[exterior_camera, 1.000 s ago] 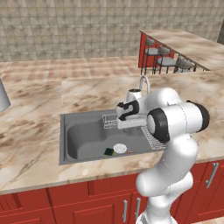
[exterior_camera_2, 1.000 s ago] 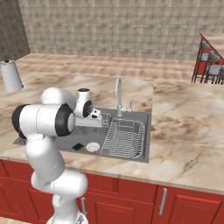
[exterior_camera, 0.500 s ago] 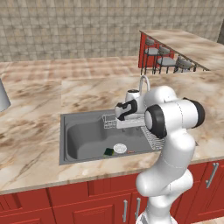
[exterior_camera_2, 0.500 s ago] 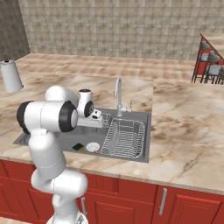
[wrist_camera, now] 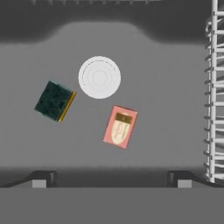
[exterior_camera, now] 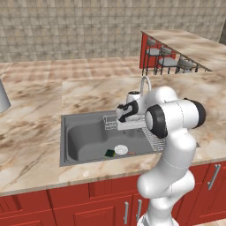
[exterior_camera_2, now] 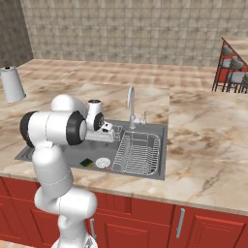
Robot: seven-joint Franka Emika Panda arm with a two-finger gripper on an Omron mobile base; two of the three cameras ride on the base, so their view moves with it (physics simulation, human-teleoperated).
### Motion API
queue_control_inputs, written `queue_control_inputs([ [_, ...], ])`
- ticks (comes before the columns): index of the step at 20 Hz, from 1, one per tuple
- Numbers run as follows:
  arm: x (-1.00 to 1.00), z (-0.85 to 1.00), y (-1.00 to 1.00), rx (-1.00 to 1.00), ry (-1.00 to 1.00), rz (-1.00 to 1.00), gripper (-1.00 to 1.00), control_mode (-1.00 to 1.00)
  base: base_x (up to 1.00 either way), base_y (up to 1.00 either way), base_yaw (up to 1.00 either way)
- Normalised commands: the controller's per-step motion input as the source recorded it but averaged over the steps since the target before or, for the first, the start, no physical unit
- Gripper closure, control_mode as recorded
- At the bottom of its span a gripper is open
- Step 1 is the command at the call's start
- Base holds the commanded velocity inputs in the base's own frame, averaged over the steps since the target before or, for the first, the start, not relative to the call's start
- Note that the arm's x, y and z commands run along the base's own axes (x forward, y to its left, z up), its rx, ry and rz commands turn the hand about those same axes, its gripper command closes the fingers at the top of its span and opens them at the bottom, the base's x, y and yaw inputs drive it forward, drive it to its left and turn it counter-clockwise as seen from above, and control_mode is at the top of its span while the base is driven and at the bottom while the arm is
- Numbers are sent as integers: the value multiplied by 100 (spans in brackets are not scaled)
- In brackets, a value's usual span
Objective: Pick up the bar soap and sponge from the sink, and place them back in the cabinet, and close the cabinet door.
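Note:
The sink [exterior_camera: 70, 137] is a grey steel basin with a round white drain [wrist_camera: 99, 77]. On its floor lie the dark green sponge [wrist_camera: 54, 100], yellow along one edge, left of the drain, and the pinkish bar soap [wrist_camera: 120, 127] just below the drain. In the base views the sponge [exterior_camera: 109, 153] [exterior_camera_2: 86, 162] lies next to the drain near the front wall. My gripper [wrist_camera: 111, 181] [exterior_camera: 121, 119] [exterior_camera_2: 109, 131] hangs open above the basin, pointing down, with nothing between its fingertips [wrist_camera: 41, 178]. The cabinet and the cabinet door are in view below the counter.
A white wire rack [exterior_camera_2: 138, 152] [wrist_camera: 213, 87] fills the sink's right side. The chrome tap [exterior_camera: 143, 84] stands behind the basin. A paper towel roll [exterior_camera_2: 12, 83] stands on the marble counter at the far left. Red cabinet doors run below the counter.
The arm's elbow has shifted slightly; the hand still hovers over the sink with its jaws open.

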Motion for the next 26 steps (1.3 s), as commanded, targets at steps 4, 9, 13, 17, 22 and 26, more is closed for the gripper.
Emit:
queue_control_inputs([
  [4,8,-4,0,0,0,0,-100,-100,0,0,0],
  [9,6,-9,0,0,0,0,-100,-100,0,0,0],
  [13,6,-19,0,0,0,0,-100,-100,0,0,0],
  [17,1,-25,0,0,0,0,-100,-100,0,0,0],
  [22,0,-19,0,0,0,0,-100,-100,0,0,0],
  [26,0,-18,0,0,0,0,-100,-100,0,0,0],
])
